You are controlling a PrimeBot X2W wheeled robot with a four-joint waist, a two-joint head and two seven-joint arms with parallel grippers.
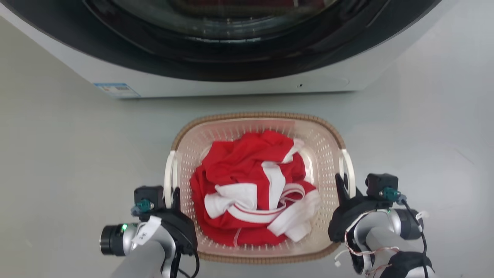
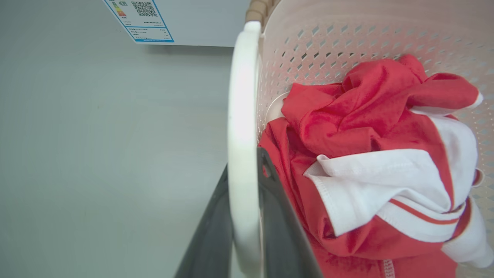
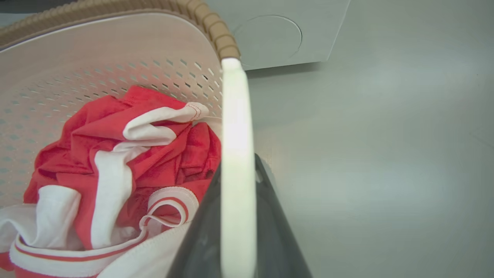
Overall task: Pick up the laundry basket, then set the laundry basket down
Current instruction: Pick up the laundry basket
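The cream laundry basket (image 1: 258, 116), with perforated walls and a brown woven-look rim, sits in the middle of the head view, holding red and white clothes (image 1: 251, 185). My left gripper (image 1: 174, 195) is shut on the basket's left white handle (image 1: 168, 173). My right gripper (image 1: 341, 185) is shut on the right white handle (image 1: 349, 170). In the left wrist view the handle (image 2: 241, 96) runs between the two dark fingers of the gripper (image 2: 244, 162). The right wrist view shows the same grip (image 3: 238, 164) on its handle (image 3: 236, 116). I cannot tell whether the basket touches the floor.
A white washing machine (image 1: 193, 87) with a dark round door stands just beyond the basket, a blue label (image 1: 115, 89) at its lower left corner. Pale grey floor (image 1: 61, 154) spreads out on both sides of the basket.
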